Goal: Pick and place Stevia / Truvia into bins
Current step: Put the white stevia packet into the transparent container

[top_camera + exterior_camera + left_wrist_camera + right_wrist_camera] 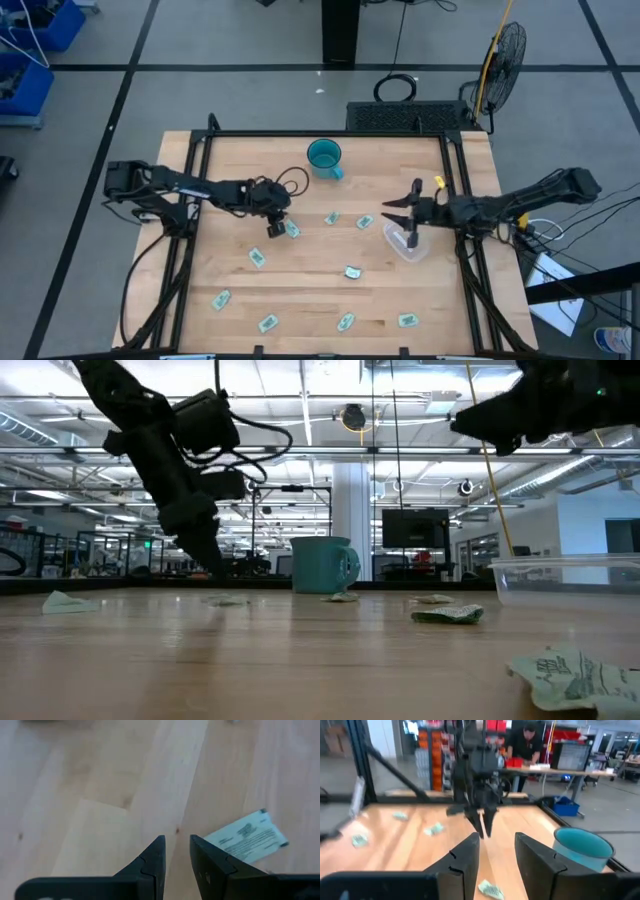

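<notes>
Several pale green and white Stevia sachets lie flat and scattered on the wooden table (300,290). My left gripper (276,229) (177,842) points down close above the table with a narrow gap between its fingers. One sachet (292,229) (247,837) lies just beside it, outside the gap. The clear plastic tub (410,246) (570,575) stands near the table's right edge. My right gripper (392,213) (497,842) hovers open above the tub's left end, held high and pointing toward the left arm.
A teal mug (325,157) (322,565) stands near the far edge, between the arms. Other sachets lie at the table's middle (332,218) (364,222) (352,271) and along the near edge (267,323) (407,320). A person stands at a bench in the room beyond (525,742).
</notes>
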`<state>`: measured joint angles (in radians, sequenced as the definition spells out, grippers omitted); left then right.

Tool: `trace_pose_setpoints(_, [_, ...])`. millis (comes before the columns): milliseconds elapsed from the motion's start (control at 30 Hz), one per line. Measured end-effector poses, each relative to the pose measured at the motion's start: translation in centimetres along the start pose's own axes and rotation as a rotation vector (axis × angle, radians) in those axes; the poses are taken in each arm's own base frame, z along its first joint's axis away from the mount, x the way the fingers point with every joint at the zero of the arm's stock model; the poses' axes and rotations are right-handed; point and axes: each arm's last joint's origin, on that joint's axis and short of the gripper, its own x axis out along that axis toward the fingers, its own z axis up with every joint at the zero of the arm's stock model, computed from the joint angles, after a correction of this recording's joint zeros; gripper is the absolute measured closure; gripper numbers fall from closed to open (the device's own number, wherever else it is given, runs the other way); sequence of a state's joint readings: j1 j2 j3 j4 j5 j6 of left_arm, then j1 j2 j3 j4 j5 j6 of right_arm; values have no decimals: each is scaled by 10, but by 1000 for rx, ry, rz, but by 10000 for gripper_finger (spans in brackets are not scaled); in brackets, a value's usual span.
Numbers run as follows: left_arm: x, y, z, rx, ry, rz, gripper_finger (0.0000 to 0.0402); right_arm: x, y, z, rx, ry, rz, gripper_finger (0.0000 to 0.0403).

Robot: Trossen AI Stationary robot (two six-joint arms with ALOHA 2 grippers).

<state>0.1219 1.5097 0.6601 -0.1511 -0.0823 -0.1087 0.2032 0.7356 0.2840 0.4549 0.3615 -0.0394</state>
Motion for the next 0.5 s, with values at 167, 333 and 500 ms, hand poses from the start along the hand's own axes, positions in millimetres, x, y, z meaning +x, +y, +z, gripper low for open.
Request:
trace_pose_setpoints(167, [8,-5,-4,46,36,-10,307,19,3,-3,-78,87,-14,284])
trace_pose_setpoints(333, [7,-7,-5,24,47,-68,301,33,3,-3,-100,134,-35,284])
trace_pose_setpoints(500, [7,-8,-4,15,43,-73,282,40,0,-2,-121,151,-61,284])
